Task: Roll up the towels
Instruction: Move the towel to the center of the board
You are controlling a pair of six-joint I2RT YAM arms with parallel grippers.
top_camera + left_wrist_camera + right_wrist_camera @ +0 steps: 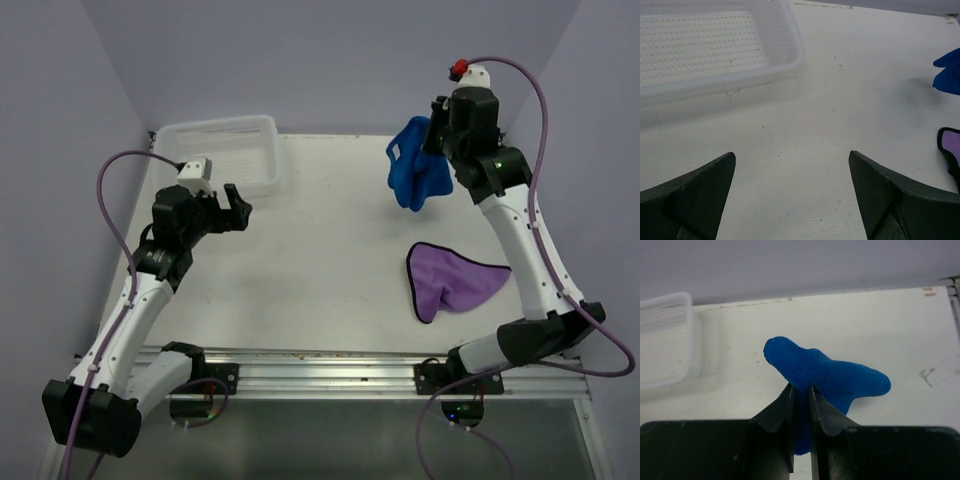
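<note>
Blue towel [832, 376] pinched in right jaws, lower part hidden behind them

Bare table [320, 240] fills the middle of the top view, open to a gripper from either side. The white mesh basket [225, 150] blocks the upper left corner. At upper right the blue towel [418, 175] hangs pinched in the right gripper [801, 390]. The purple towel [450, 280] lies flat at centre right, just beside the right arm [525, 240].

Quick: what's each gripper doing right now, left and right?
Left gripper: open, holding nothing.
Right gripper: closed on the blue towel, lifted off the table.
</note>
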